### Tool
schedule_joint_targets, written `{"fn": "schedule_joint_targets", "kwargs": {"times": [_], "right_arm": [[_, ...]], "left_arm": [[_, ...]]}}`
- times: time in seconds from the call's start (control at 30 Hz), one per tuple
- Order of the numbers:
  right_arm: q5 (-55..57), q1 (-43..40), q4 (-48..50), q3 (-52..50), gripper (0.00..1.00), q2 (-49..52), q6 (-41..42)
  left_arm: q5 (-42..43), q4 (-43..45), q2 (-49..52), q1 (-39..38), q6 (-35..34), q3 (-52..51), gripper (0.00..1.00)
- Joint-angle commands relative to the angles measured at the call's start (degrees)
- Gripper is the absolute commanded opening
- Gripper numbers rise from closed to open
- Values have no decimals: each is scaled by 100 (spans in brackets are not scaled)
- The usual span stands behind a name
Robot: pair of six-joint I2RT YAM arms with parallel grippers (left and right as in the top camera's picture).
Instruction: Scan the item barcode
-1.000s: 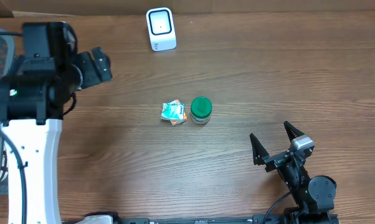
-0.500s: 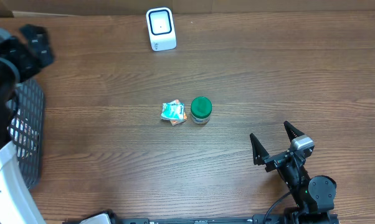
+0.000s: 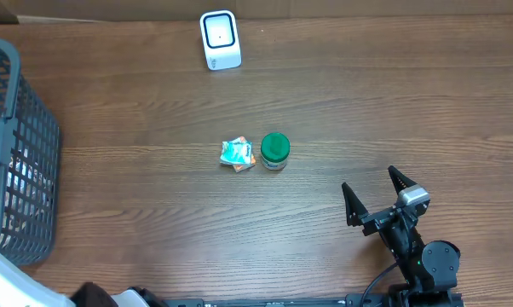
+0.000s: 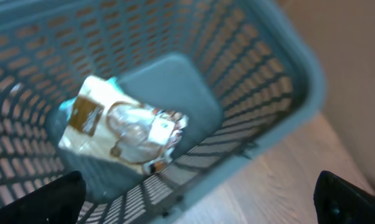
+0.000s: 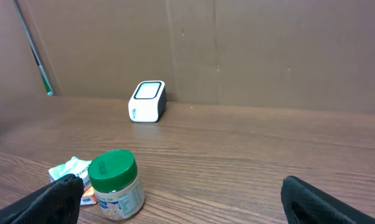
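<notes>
Green-lidded jar (image 3: pixel 275 151) stands on the surface (image 3: pixel 367 94), a small packet (image 3: pixel 237 155) just beside at its 9 o'clock. I see one crumpled pouch (image 4: pixel 122 134) in the basket (image 4: pixel 281 50). Right gripper (image 3: pixel 369 183), jaws spread, sits well apart at the jar's 4 o'clock; left gripper (image 4: pixel 206 198), jaws spread, hangs over the basket

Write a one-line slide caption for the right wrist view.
Open right gripper faces a green-lidded jar, crumpled packet and white scanner on a table.

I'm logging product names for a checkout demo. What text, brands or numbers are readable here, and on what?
No text is readable.
Label on the jar: print too small.
The small packet: print blurred.
The bag in the basket: blurred.
The scanner: no legible marking.
</notes>
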Motion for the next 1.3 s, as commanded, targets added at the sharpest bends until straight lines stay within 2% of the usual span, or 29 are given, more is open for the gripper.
{"fn": "schedule_joint_targets", "kwargs": {"times": [0.0, 0.33, 0.53, 0.63, 0.87, 1.1, 1.27], "right_arm": [[15, 26, 31, -61, 100, -57, 20], [15, 26, 31, -61, 100, -57, 20], [15, 26, 31, -61, 100, -57, 20], [15, 26, 31, -61, 100, -57, 20], [15, 26, 31, -61, 100, -57, 22], [15, 26, 31, -61, 100, -57, 20], [15, 26, 31, -61, 100, -57, 20]], "left_arm": [[-203, -111, 435, 273, -334, 70, 100], [-577, -514, 1432, 549, -334, 52, 100], [-848, -306, 1788, 549, -332, -468, 100], [-839, 210, 1810, 546, -186, -1060, 100], [-249, 1891, 1810, 514, 1191, -2498, 100], [-157, 3182, 1810, 514, 1659, -3405, 100], [-157, 3783, 1810, 494, 2057, -3781, 100]]}}
